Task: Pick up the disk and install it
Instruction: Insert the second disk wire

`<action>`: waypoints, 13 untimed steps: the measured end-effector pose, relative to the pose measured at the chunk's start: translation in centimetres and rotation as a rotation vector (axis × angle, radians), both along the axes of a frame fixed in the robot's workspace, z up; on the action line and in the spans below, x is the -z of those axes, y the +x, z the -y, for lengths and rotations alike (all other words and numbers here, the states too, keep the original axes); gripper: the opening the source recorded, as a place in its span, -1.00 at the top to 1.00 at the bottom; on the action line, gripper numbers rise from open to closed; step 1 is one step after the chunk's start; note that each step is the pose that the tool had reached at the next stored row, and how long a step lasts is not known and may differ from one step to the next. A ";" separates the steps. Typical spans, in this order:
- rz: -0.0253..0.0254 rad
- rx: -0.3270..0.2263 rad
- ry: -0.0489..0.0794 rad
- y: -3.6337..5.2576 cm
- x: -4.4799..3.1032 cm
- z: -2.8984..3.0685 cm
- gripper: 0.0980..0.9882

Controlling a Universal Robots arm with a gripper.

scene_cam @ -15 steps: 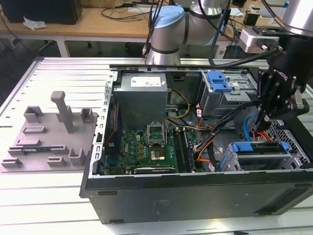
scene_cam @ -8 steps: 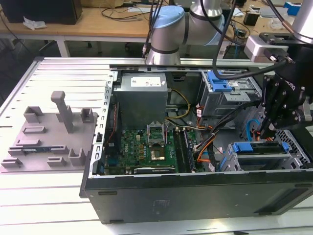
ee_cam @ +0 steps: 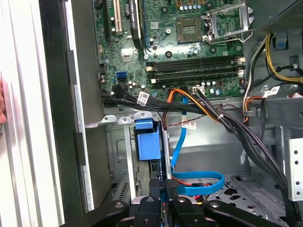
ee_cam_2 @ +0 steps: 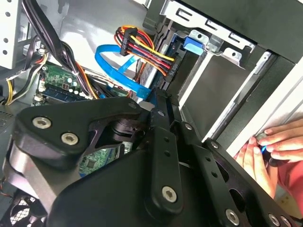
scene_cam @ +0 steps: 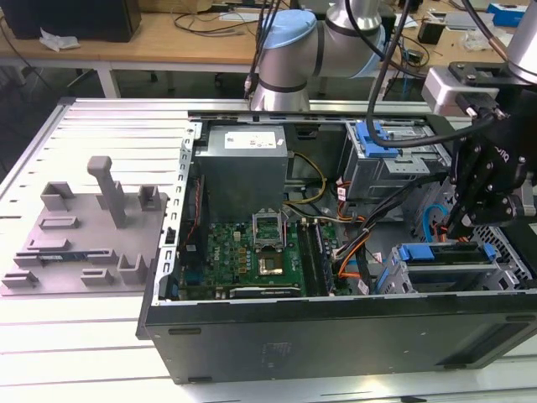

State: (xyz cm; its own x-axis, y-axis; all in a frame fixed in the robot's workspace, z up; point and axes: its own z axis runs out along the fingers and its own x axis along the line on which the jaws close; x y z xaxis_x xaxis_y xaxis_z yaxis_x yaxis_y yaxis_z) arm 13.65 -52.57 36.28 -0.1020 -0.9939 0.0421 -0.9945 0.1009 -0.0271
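The claw (ee_cam: pixel 163 201) is seen nearly closed, pointing straight down by the blue and orange cables beside the drive cage (scene_cam: pixel 453 273).

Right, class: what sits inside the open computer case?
A green motherboard, a grey metal box, coloured cables and blue-framed drive bays. The black gripper covers part of the bays.

I was working in a robotics lab: an open computer case (scene_cam: pixel 336 327) lay on a slotted aluminium table (scene_cam: pixel 92 336), with cluttered wooden workbenches (scene_cam: pixel 168 38) behind.
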 end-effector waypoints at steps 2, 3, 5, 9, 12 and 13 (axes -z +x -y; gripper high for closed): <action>0.0012 -0.001 0.005 0.00 0.08 0.06 0.86; 0.0017 -0.001 0.007 0.00 0.16 0.08 0.86; 0.0019 -0.001 0.008 0.00 0.25 0.10 0.86; 0.0019 -0.002 0.008 0.00 0.59 0.12 0.86; 0.0019 -0.002 0.008 0.00 0.74 0.15 0.86; 0.0020 -0.002 0.008 0.00 0.73 0.15 0.86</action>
